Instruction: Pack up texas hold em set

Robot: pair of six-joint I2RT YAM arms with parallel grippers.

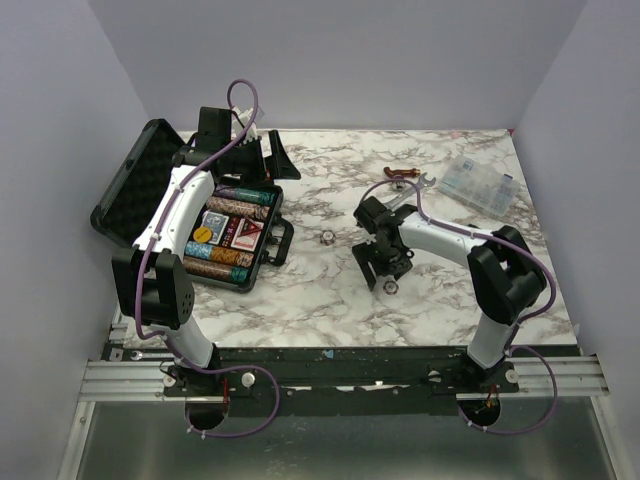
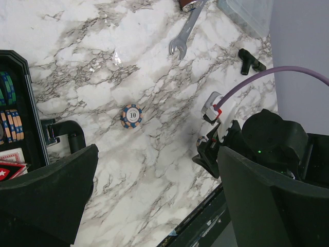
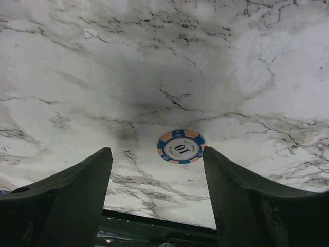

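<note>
The right fingers (image 3: 61, 195) stand wide apart and hold nothing. An orange-and-blue "10" chip (image 3: 181, 146) lies flat on the marble surface (image 3: 154, 62) between them, just beside the finger at 3 o'clock. The left fingers (image 2: 46, 195) are also spread wide and empty, above the far rim of the open briefcase (image 1: 128, 195). In the top view, measured from the right fingers, a second chip (image 1: 327, 237) lies at 10 o'clock. The briefcase with its chip rows (image 1: 225, 260) is at 9, the wrench (image 1: 410, 185) at 12 and the clear box (image 1: 480, 185) at 2.
</note>
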